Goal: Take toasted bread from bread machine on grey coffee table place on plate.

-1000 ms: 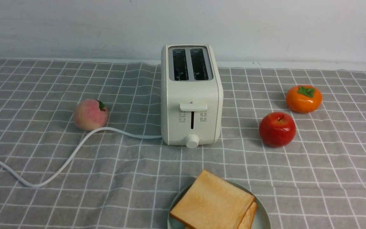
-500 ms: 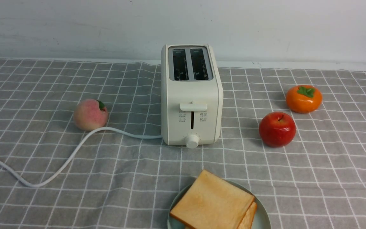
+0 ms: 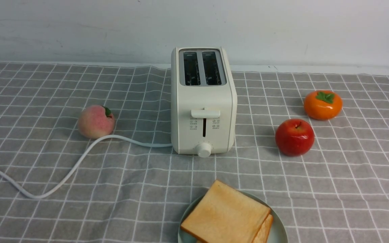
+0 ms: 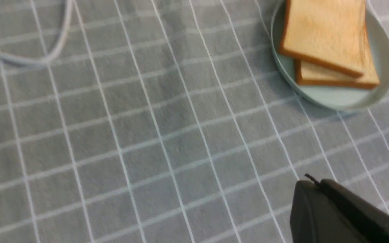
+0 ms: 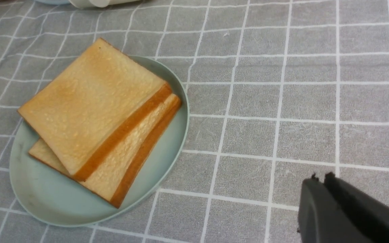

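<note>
Grey cloth with a white grid covers the surface [image 3: 349, 189]; a plain white wall [image 3: 282, 30] stands behind. The bread machine's [image 3: 203, 101] icons are too small to read. Both toasted bread slices [image 5: 96, 118] lie stacked on the plate [image 5: 46, 202], near the pressed-together right tool [image 5: 319, 184] and farther from the pressed-together left tool [image 4: 311, 182].

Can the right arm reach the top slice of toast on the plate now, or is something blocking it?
Probably yes. The right gripper, jaws together, hovers beside the plate, and only bare cloth lies between it and the top slice.
</note>
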### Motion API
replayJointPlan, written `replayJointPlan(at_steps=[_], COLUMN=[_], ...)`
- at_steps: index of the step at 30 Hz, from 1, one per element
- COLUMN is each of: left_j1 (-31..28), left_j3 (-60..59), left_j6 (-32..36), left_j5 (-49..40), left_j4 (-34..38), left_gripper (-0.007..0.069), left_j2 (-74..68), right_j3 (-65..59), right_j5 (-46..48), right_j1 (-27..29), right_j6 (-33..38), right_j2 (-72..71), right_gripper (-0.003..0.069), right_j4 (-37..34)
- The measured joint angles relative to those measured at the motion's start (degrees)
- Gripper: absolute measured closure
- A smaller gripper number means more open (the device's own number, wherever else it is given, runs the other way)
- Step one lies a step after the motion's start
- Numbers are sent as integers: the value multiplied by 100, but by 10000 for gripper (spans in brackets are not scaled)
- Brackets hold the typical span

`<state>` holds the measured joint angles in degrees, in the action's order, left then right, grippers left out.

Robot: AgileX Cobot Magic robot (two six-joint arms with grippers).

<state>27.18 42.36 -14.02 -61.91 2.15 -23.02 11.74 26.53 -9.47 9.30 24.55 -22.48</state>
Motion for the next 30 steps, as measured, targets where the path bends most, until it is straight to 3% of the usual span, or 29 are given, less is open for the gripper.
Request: replayJointPlan(at_steps=[6,10,15,22,30], left_j1=[-756,-1786,-2459,-2541,-2541], left_j3=[-1076,-2489,-3995,-4401,-4405], left_j6=[-84,-415,-543,-549,-553], left_j5=[1646,2653,3673,4084,3929], left_j4=[-501,-951,-1061,-1052,-745], left_gripper=[631,627,623,617,611], left_j2=[1109,2240,2366,2366,2366], right_j3=[0,0,0,0,0], right_j5=[21,26,66,172,236], right_j1=[0,0,0,0,0], right_j6=[0,0,0,0,0], right_j2=[0,0,-7,-7,-7], right_gripper=[625,619,612,603,591], right_j4=[0,0,0,6,6])
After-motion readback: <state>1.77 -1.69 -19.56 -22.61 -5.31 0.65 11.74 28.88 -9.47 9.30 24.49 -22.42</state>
